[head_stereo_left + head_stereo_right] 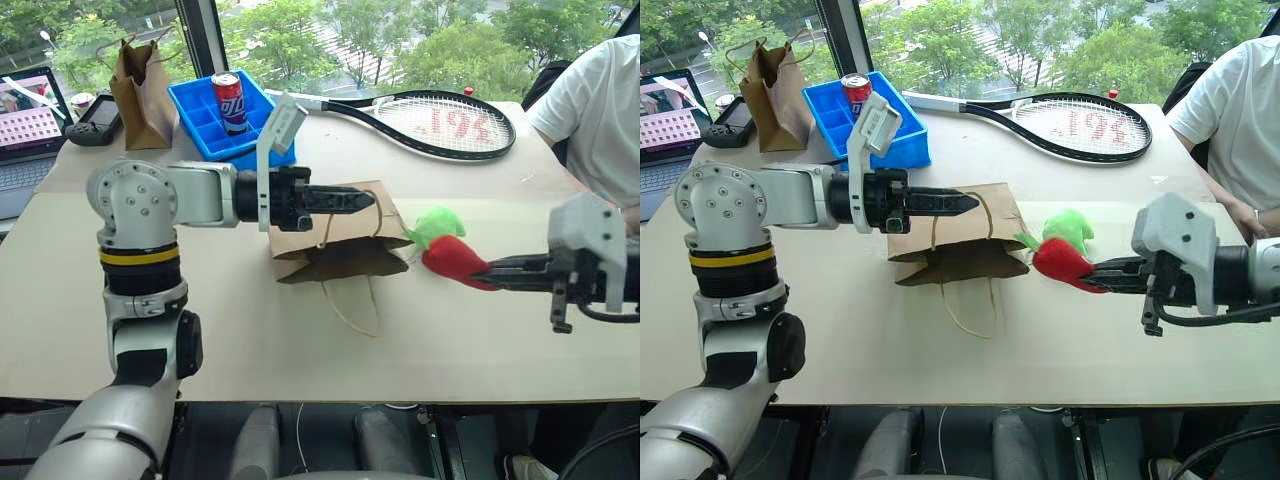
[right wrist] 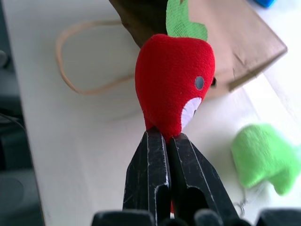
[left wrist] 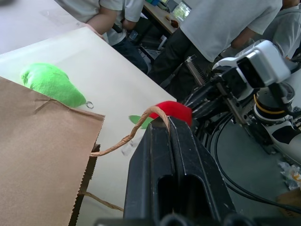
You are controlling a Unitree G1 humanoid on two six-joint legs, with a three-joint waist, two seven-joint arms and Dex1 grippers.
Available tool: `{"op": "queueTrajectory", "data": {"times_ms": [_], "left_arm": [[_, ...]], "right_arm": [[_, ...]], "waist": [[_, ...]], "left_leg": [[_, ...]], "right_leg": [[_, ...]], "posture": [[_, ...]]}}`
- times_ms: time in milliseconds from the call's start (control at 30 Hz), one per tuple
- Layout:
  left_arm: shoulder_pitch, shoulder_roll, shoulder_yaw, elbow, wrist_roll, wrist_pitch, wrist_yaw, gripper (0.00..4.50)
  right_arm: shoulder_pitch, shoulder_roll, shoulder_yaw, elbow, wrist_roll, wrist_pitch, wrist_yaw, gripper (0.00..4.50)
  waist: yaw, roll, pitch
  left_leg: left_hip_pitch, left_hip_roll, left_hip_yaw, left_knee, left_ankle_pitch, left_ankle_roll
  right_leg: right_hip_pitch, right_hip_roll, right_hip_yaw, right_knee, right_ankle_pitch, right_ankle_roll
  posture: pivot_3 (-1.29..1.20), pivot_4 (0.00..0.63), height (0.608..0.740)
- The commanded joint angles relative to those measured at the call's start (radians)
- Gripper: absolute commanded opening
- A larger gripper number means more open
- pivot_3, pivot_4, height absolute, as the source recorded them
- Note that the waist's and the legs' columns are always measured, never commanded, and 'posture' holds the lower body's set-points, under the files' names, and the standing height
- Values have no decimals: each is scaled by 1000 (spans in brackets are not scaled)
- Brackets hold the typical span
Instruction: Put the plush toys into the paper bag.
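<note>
Chili pepper [image 1: 1060, 262] sits pinched by its narrow tip in our right claw [image 1: 1092, 273], whose two fingers are closed tight on it, as the right wrist view shows. The toy's long axis runs along the claw, green stem leading, and it hangs clear of the tabletop [image 1: 840, 330].

From that claw, the paper bag [image 1: 960, 235] lies at about nine o'clock in the head views, near, with only a narrow gap between the stem and the bag's side. The bag lies on its side with its dark mouth facing roughly six o'clock, toward us, so the mouth is not in line with the pepper's axis. We judge the coming move turns on this: the pepper has to swing round to the mouth's side, or the mouth has to be lifted toward it.

Our left claw [image 1: 362, 199] is clamped shut on one cord handle [image 3: 136, 132] of the bag, reaching in from nine o'clock over the bag's top. We read that as the hold that would open the mouth.

The light-green toy [image 1: 1070, 226] rests on the tabletop just past the pepper, at about twelve o'clock from it, beside the bag's right edge. The right arm is plainly the nearer one to it.
</note>
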Motion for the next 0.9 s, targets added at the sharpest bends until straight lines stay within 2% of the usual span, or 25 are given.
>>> {"op": "queueTrajectory", "data": {"times_ms": [33,133,300,500,667,800,900], "left_arm": [[-47,-2,17,11,-9,-22,1,0],[-62,3,24,22,-12,-22,3,0],[-65,4,29,19,-21,-21,-2,0],[-53,-5,29,4,-27,-19,1,0],[-50,-23,39,2,-36,-7,15,0],[-54,-38,49,5,-45,-2,33,0],[-53,-50,62,2,-55,6,52,0]], "right_arm": [[-38,10,-22,-72,147,78,-57,38],[-83,42,52,-78,161,93,-149,38],[-177,130,267,-45,75,86,-271,38],[-352,255,542,75,-78,102,-352,38],[-483,357,691,198,-174,176,-402,38],[-526,425,824,271,-261,215,-431,38],[-558,502,844,326,-319,224,-491,38]], "waist": [[1,0,0],[0,0,0],[-2,0,0],[-3,0,0],[-1,0,0],[0,0,0],[-1,0,0]], "left_leg": [[0,0,0,0,0,0],[0,0,0,0,0,0],[-1,0,0,0,0,0],[-2,0,0,0,0,0],[-3,0,0,0,0,0],[-3,0,0,0,0,0],[-3,0,0,0,0,0]], "right_leg": [[0,0,0,0,0,0],[0,0,0,-1,0,0],[-1,0,0,0,0,0],[-4,0,1,0,0,0],[-4,0,0,0,0,0],[-4,0,0,1,0,0],[-5,0,0,1,0,0]], "posture": [[0,150,740],[0,150,740],[0,150,740],[0,150,740],[0,150,740],[0,150,740],[0,150,740]]}}
